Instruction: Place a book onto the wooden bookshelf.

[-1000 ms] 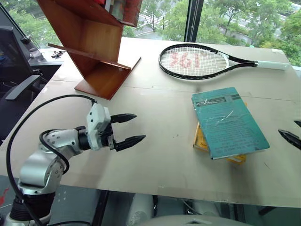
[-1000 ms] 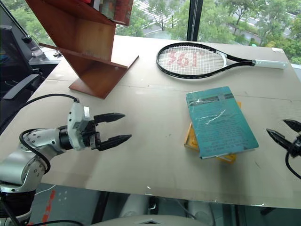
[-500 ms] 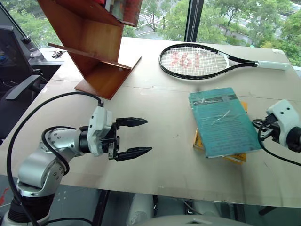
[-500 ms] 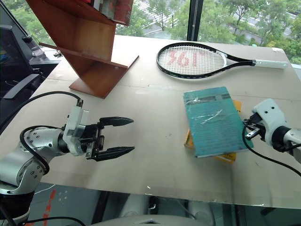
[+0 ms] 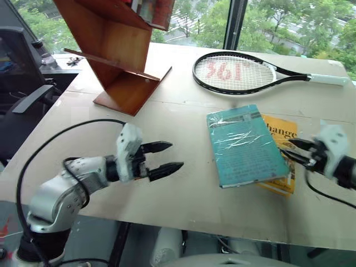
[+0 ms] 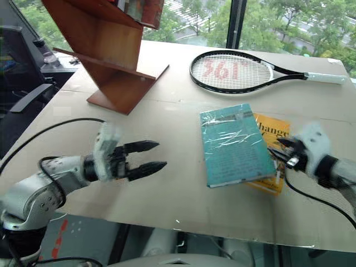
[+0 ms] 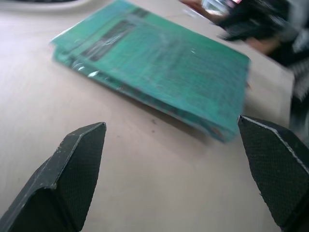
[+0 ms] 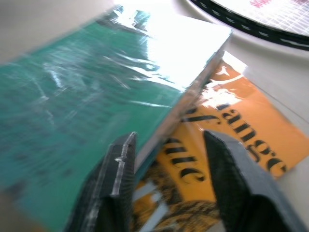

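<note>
Book (image 5: 245,146): teal, plastic-wrapped, lying flat on the table (image 5: 183,200), right of centre, dark title band at the far end. It overlaps a yellow-orange book (image 5: 280,161) with black lettering, which pokes out from under its right edge. Compared with a second ago the teal one has slid left and turned, so more of the orange cover is exposed.

Right gripper (image 6: 285,151) sits at the right edge of the teal book, low over the orange cover. Right wrist view shows its fingers (image 8: 120,193) parted, one against the teal book's edge and the other over the orange lettering, nothing pinched between them. Frames are blurred here, so contact with the book's edge is probable, not certain. A second ago this gripper was at the far right of the picture, well clear of the books.

Left gripper (image 5: 169,157) hangs over bare table left of the book, fingers spread wide, empty, pointing toward it. Left wrist view has the teal book ahead between its two tips, not touching.

Wooden bookshelf (image 5: 119,50) stands at the far left of the table, zigzag boards on a flat base, well apart from the book. Tennis racket (image 5: 236,72) lies beyond the books, near the window.
</note>
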